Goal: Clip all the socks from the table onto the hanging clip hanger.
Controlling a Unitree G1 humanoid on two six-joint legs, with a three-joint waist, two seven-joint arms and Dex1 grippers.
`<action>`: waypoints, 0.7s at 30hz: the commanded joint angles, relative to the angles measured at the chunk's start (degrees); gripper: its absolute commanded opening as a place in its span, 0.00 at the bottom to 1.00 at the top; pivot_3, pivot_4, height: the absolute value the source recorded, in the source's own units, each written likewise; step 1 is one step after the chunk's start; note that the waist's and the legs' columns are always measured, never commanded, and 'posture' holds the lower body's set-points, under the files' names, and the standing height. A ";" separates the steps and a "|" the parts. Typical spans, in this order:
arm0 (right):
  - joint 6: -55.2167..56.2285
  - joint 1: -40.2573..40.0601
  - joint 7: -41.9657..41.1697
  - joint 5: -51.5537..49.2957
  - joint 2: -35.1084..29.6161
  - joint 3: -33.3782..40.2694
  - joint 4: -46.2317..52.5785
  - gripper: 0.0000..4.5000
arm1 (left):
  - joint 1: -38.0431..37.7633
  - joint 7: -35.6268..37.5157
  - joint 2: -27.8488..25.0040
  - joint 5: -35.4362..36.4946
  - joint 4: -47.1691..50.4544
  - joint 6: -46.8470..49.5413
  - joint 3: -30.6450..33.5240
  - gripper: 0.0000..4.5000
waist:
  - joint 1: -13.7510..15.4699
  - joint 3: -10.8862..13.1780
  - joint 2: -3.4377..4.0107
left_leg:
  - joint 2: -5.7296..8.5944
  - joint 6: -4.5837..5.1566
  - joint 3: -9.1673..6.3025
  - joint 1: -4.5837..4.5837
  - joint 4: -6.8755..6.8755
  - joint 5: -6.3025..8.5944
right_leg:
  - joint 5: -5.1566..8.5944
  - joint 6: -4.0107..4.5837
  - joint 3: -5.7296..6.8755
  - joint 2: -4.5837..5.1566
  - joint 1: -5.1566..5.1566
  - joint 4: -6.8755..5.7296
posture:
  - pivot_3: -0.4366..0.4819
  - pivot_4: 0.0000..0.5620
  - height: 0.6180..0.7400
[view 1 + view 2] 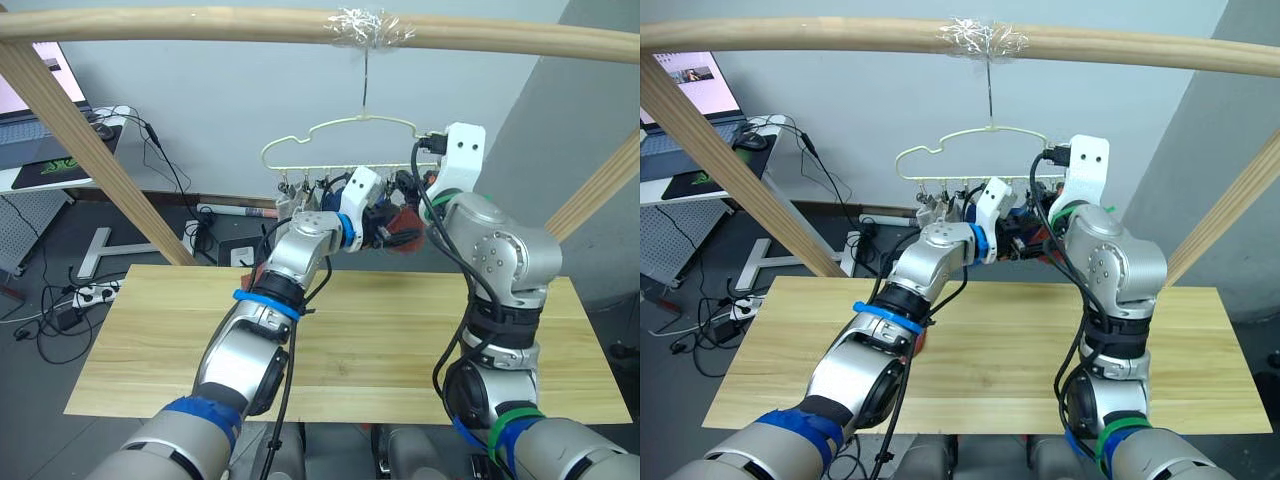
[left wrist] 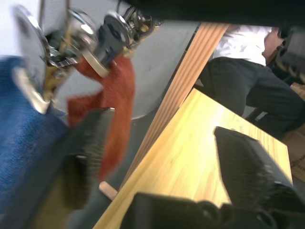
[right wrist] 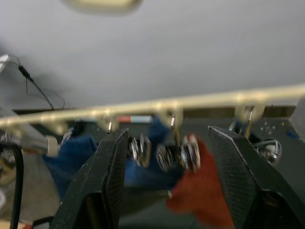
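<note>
The pale yellow-green clip hanger (image 1: 365, 118) hangs by its hook from the wooden pole. A rust-red sock (image 2: 116, 95) and a blue sock (image 3: 71, 152) hang from its metal clips (image 3: 183, 155). Both arms are raised to the hanger's clip row. My left gripper (image 2: 159, 129) is open, with the blue sock (image 2: 19, 124) against one finger and the red sock just beyond. My right gripper (image 3: 167, 136) is open with two clips between its fingers, touching neither. In the head views the red sock (image 1: 405, 222) shows between the two wrists. The table (image 1: 380, 330) lies below.
A thick wooden pole (image 1: 200, 25) crosses overhead, with slanted wooden posts at left (image 1: 90, 150) and right (image 1: 600, 190). A white desk with a laptop (image 1: 40, 140) stands far left, with cables and a power strip (image 1: 90, 295) on the floor. A seated person (image 2: 248, 57) is beyond the table.
</note>
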State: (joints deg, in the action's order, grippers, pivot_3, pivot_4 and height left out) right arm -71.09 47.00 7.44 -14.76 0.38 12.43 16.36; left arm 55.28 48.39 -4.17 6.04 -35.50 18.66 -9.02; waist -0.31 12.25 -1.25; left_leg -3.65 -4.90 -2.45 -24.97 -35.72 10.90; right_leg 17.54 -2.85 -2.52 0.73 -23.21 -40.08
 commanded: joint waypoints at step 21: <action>2.43 -16.72 1.17 6.15 -3.13 -7.59 22.56 0.61 | -5.80 17.63 -19.06 19.98 29.53 19.74 7.56 0.91 | -1.50 -0.10 0.04 | -0.01 -0.01 -0.06 0.04 -0.22 -0.01 | 0.00 0.00 0.00 0.00 0.03 -0.27 | 0.49 0.22 1.00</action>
State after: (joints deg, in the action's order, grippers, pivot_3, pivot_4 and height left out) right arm -71.48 30.18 7.82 -9.74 -3.10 5.40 36.28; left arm 48.69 64.71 -22.41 24.22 -8.45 38.78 -2.91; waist -1.81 12.15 -1.21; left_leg -3.66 -4.91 -2.51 -24.91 -35.94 10.88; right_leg 17.54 -2.85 -2.51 0.73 -23.19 -40.40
